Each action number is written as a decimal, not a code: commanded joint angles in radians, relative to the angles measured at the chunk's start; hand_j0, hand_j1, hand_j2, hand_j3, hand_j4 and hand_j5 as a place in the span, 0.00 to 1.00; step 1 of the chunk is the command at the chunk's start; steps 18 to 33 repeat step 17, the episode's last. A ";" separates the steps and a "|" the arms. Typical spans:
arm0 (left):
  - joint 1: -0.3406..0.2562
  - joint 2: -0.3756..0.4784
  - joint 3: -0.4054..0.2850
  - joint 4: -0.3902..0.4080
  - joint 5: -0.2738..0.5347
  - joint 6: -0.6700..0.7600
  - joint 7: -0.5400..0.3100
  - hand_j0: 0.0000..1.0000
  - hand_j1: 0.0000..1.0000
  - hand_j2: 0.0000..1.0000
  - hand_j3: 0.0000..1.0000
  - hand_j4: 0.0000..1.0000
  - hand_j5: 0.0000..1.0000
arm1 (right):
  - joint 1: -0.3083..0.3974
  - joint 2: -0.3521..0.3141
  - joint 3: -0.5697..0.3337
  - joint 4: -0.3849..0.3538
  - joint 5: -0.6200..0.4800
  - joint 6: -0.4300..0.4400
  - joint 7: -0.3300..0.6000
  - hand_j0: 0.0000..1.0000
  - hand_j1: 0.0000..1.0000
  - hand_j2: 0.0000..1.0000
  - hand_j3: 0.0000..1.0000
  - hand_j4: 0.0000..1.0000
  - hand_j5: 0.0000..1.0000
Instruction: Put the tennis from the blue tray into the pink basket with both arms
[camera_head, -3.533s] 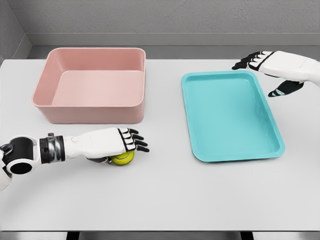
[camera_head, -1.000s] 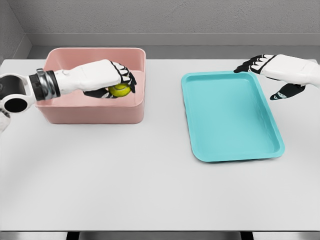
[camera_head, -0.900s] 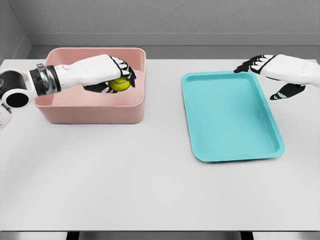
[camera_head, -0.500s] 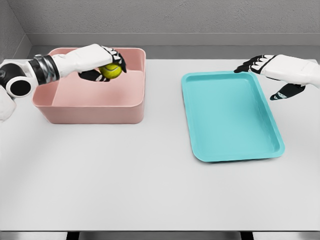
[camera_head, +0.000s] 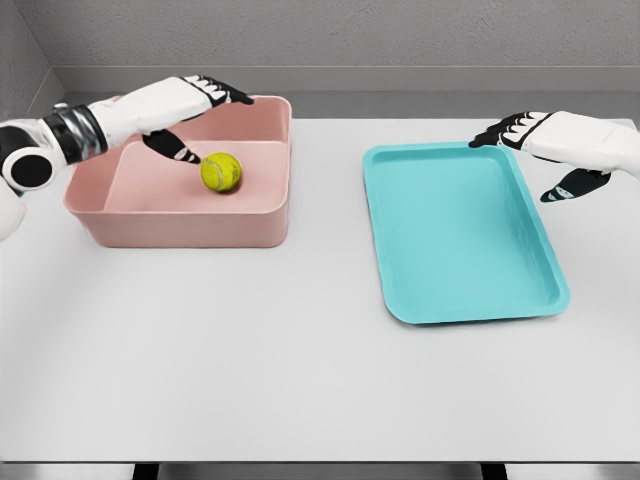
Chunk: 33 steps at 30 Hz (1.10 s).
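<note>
Head view, single frame. The tennis ball (camera_head: 221, 171) sits inside the pink basket (camera_head: 182, 225), toward the right half of its interior. No finger touches it. Whether it rests on the basket floor or is just above it cannot be told from this angle.

The left hand (camera_head: 178, 105) is above the basket's back left portion, fingers spread and extended, holding nothing. Its thumb (camera_head: 172, 146) points down toward the ball, close to it but apart. The dark fingertips reach over the basket's rear rim. The left forearm runs off toward the left edge, and the shoulder joint is partly cut off there.

The right hand (camera_head: 558, 142) hovers at the far right corner of the blue tray (camera_head: 460, 232), fingers loosely spread, grasping nothing. Its fingertips lie over or just beyond the tray's back rim; contact cannot be judged. One dark digit hangs below the palm, outside the tray's right edge. The right arm is cut off by the right edge of the frame, so only the hand and wrist show.

The tray lies flat on the white table (camera_head: 300, 360), well apart from the basket. The near wall of the basket hides the front strip of its floor.
</note>
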 joint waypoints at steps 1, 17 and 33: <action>0.002 0.045 0.007 -0.003 0.040 0.001 0.001 1.00 1.00 1.00 1.00 1.00 1.00 | 0.000 -0.001 0.000 0.000 -0.006 0.003 0.000 1.00 1.00 1.00 1.00 1.00 1.00; 0.087 0.312 0.044 -0.092 0.151 0.001 0.001 1.00 1.00 1.00 1.00 1.00 1.00 | 0.002 -0.004 -0.002 -0.001 -0.006 0.003 0.000 1.00 1.00 1.00 1.00 1.00 1.00; 0.087 0.312 0.044 -0.092 0.151 0.001 0.001 1.00 1.00 1.00 1.00 1.00 1.00 | 0.002 -0.004 -0.002 -0.001 -0.006 0.003 0.000 1.00 1.00 1.00 1.00 1.00 1.00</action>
